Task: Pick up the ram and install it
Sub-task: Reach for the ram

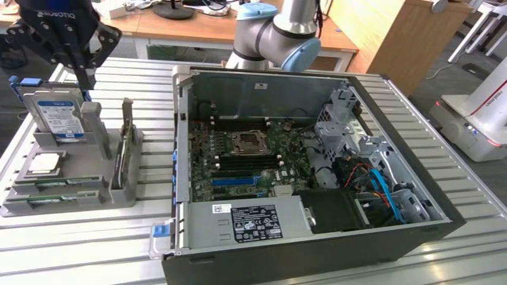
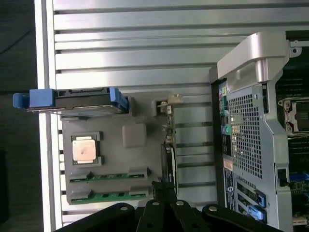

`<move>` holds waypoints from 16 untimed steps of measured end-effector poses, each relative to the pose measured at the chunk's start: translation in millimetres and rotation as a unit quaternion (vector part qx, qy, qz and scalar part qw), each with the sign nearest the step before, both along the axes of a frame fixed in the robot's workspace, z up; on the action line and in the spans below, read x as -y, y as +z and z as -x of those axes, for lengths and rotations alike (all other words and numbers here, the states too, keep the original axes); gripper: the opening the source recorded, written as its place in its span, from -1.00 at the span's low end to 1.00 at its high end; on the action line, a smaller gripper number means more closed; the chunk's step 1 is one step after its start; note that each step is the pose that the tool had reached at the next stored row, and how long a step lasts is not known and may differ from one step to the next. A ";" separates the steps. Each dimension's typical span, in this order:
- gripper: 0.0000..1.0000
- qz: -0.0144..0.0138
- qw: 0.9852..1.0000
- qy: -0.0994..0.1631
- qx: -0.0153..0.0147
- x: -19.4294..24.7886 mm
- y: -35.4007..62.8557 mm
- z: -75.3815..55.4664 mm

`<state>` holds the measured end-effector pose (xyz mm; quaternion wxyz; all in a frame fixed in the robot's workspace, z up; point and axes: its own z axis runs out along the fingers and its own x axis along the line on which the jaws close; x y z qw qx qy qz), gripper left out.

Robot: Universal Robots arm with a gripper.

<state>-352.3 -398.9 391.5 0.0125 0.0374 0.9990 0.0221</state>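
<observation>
The claw [image 1: 82, 77] is shut, its fingers pressed together with nothing between them. In the exterior view it hangs high over the far end of the grey holder [image 1: 95, 199], just above the upright drive [image 1: 59, 116]. The ram [image 1: 124, 142] looks to be the two green sticks standing on edge in the slots at the holder's near end. From the claw it lies down, somewhat toward the exterior view's left and well nearer that camera. Its long axis runs from left to right, across toward the case wall, so a grip would have to close across its thin faces. The wrist view looks straight down and gives the lineup. There the ram [image 2: 170, 150] is a pair of green strips running left to right, to the left of the closed claw [image 2: 162, 189]. The drive stands in the holder, at its far end. That view also makes plain a narrow dark line on the holder's side nearest the case, which looks to be an expansion card. The exterior view adds the height gap between claw and ram, and the board [image 1: 230, 178] inside the case, where the ram would go.
</observation>
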 end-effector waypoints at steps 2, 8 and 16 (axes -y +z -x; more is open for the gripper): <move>-0.79 0.000 1.000 0.000 0.000 0.0 -0.1 6.2; -0.79 0.000 1.000 0.000 0.000 0.0 -0.3 24.2; -0.79 0.000 1.000 0.000 0.000 0.0 -0.7 47.6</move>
